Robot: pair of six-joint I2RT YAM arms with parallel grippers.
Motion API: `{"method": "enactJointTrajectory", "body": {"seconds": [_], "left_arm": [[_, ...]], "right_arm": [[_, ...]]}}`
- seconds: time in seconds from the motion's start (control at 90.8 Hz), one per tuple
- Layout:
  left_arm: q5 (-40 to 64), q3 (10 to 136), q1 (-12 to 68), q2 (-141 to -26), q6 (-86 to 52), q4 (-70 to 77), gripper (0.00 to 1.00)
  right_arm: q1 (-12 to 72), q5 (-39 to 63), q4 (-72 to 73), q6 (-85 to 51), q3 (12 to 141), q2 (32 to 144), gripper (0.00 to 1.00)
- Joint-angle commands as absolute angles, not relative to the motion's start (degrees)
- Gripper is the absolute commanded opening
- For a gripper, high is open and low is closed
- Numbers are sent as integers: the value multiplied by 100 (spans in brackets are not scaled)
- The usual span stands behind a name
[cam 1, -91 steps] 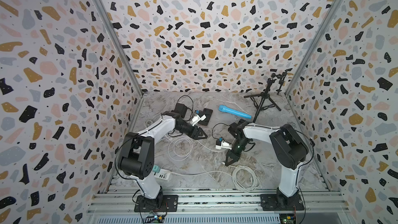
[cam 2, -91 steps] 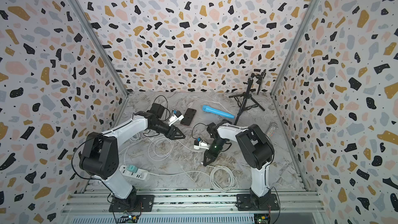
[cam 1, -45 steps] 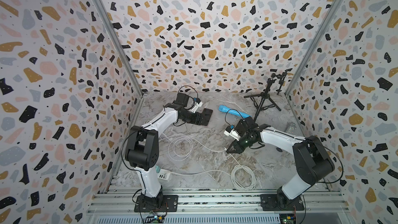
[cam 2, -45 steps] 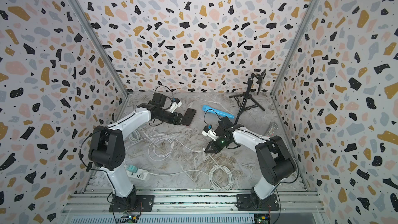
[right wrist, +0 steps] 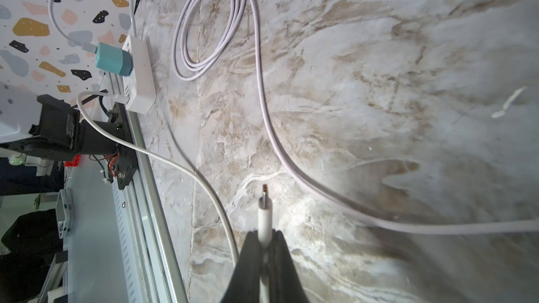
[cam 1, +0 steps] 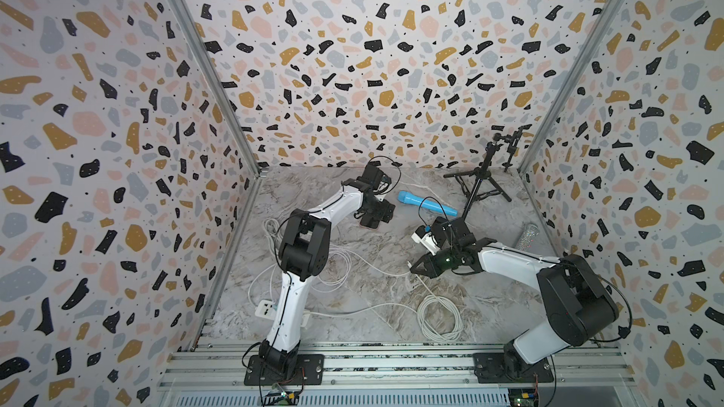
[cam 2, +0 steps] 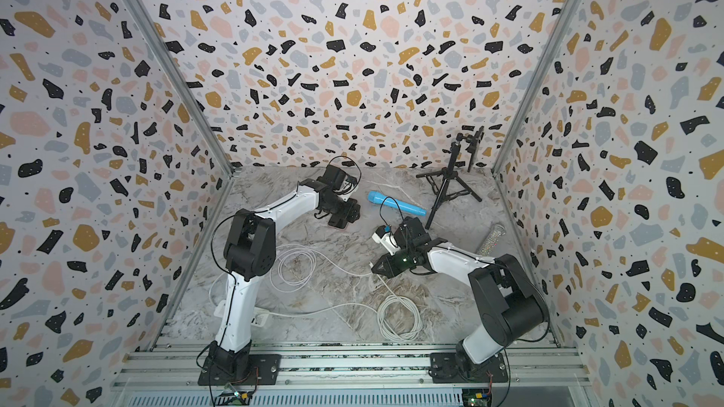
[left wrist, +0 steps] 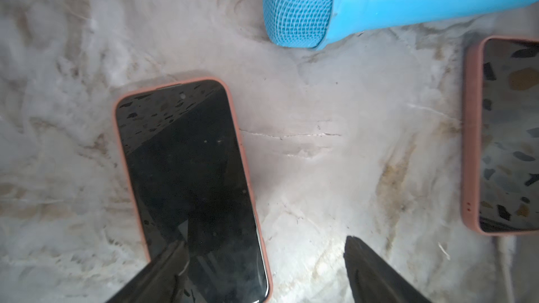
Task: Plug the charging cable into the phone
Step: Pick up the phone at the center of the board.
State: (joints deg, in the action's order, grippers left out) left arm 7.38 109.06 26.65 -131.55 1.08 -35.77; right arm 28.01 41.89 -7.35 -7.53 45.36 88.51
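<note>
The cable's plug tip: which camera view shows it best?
The right wrist view: the plug tip sticks out bare from the shut right gripper, sharp and close. In both top views it is only a tiny white speck at that gripper. The left wrist view does not show it.

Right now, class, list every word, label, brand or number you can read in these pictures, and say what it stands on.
None can be read.
Phone: dark screen showing only reflections, no text.
Blue microphone: no lettering visible.
Power strip and teal charger: any markings too small to read.
Circuit boards on the front rail: too small.
</note>
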Motion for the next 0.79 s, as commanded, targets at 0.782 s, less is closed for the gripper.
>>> {"method": "enactJointTrajectory", "body": {"seconds": [0.782], "left_arm": [[503,12129,2560,-14240,-326,-4527,75]], "right_arm": [[2784,3787,-744,-962,4667,8498,0]]}}
